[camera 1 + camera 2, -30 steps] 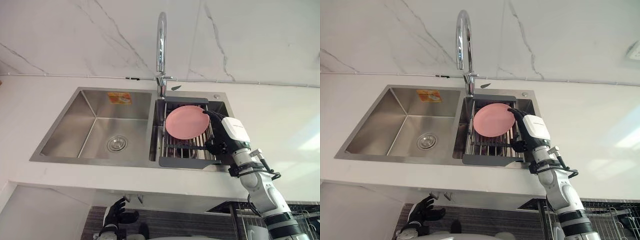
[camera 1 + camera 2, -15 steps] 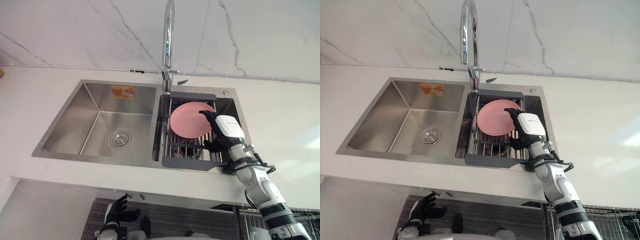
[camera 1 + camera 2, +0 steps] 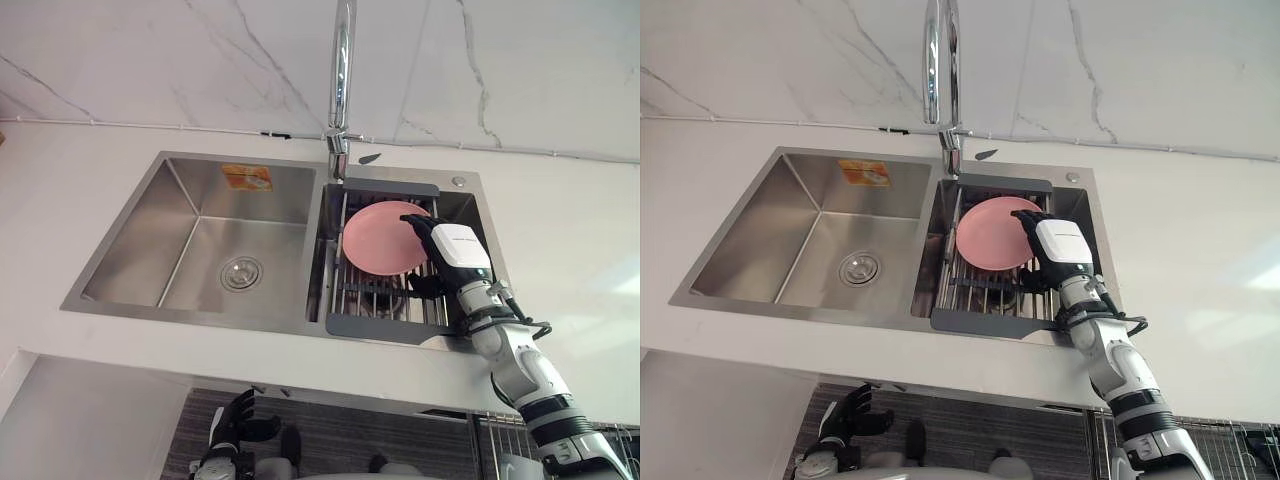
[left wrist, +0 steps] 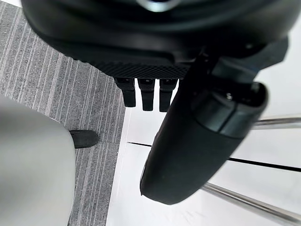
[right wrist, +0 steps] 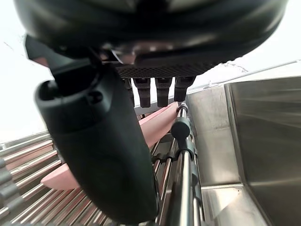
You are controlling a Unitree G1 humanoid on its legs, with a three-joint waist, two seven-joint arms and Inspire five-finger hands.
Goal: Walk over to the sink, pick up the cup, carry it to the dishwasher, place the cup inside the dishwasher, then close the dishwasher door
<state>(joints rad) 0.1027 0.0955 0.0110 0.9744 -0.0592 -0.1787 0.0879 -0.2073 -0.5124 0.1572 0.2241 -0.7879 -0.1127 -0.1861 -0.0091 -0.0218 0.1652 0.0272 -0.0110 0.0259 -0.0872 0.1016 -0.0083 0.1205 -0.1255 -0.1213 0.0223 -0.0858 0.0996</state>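
A pink plate [image 3: 378, 238] lies nearly flat in a wire drying rack [image 3: 372, 326] set in the right basin of the steel sink [image 3: 130, 300]. My right hand [image 3: 452, 250] reaches into the rack from the right, open, with its fingertips at the plate's right edge and nothing held. In the right wrist view the thumb [image 5: 101, 141] stands over the rack bars and the plate [image 5: 157, 123] shows past the fingers. A dark rounded shape [image 3: 388, 297] lies among the bars in front of the plate; I cannot tell if it is the cup. My left hand [image 3: 233, 425] hangs open below the counter.
A tall chrome faucet [image 3: 343, 80] rises behind the divider between the basins. The left basin [image 3: 215, 255] holds just its drain [image 3: 241, 272]. White counter [image 3: 570, 250] surrounds the sink, with a marble wall behind. Grey striped floor [image 4: 56, 94] lies below.
The camera has shifted. My right hand has moved slightly lower, still at the plate's right edge. The left hand has stayed low.
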